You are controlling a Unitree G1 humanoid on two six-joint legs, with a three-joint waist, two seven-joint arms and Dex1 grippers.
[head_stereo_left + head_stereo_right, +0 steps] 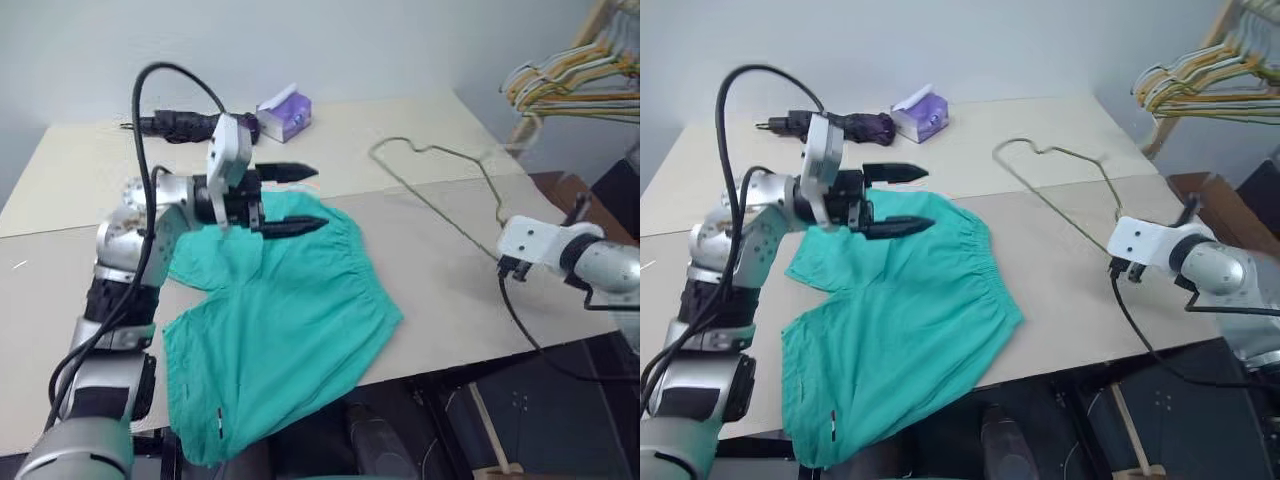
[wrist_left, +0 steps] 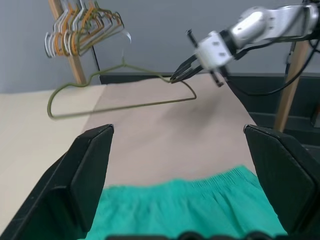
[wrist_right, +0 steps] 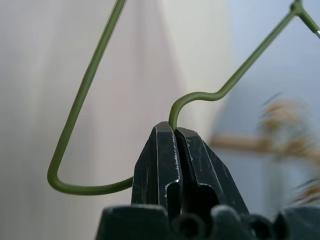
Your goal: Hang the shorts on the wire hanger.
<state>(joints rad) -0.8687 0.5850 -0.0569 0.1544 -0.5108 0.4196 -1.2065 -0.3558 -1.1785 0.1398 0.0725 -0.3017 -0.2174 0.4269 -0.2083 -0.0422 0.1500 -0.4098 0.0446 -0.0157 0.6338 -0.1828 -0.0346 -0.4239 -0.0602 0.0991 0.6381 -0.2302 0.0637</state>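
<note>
The teal-green shorts (image 1: 290,330) lie spread on the beige table (image 1: 430,300), and one leg hangs over the front edge. My left gripper (image 1: 300,200) hovers open just above the waistband end of the shorts, with nothing between its black fingers (image 2: 90,170). The thin olive wire hanger (image 1: 440,214) stretches over the table toward my right gripper (image 3: 172,131). That gripper is shut on a bend near one corner of the hanger, and the held end is raised. It also shows in the left wrist view as the right gripper (image 2: 175,77) pinching the hanger (image 2: 125,108).
A bunch of yellow, white and green hangers (image 1: 570,80) hangs on a wooden rack at the far right. A purple tissue pack (image 1: 285,112) and a dark folded umbrella (image 1: 185,125) lie at the table's back. The table's right edge drops off by my right arm.
</note>
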